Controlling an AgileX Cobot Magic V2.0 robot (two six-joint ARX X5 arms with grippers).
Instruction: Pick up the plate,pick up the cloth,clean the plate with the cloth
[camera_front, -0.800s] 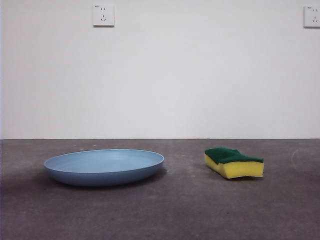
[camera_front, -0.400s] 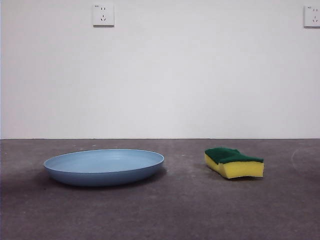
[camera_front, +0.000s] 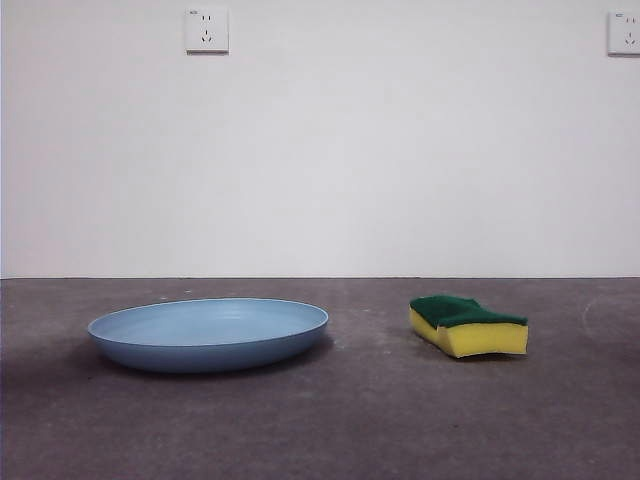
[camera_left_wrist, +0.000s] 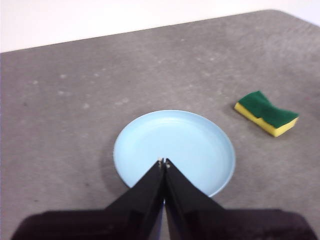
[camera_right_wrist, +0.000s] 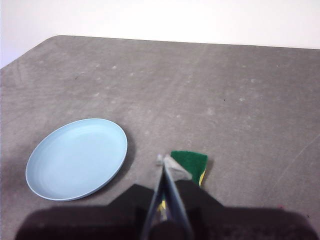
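Note:
The light-blue plate (camera_front: 208, 333) lies flat on the grey table, left of centre in the front view. The cloth, a yellow sponge with a green top (camera_front: 467, 325), lies to its right, apart from it. Neither arm shows in the front view. My left gripper (camera_left_wrist: 163, 163) is shut and empty, held high above the plate (camera_left_wrist: 174, 150), with the sponge (camera_left_wrist: 266, 113) off to the side. My right gripper (camera_right_wrist: 163, 161) is shut and empty, held high above the sponge (camera_right_wrist: 190, 162), whose near part its jaws hide. The plate (camera_right_wrist: 76, 157) lies beside it.
The grey table (camera_front: 360, 420) ends at a white wall with two sockets (camera_front: 206, 29). The table's rounded corners show in both wrist views.

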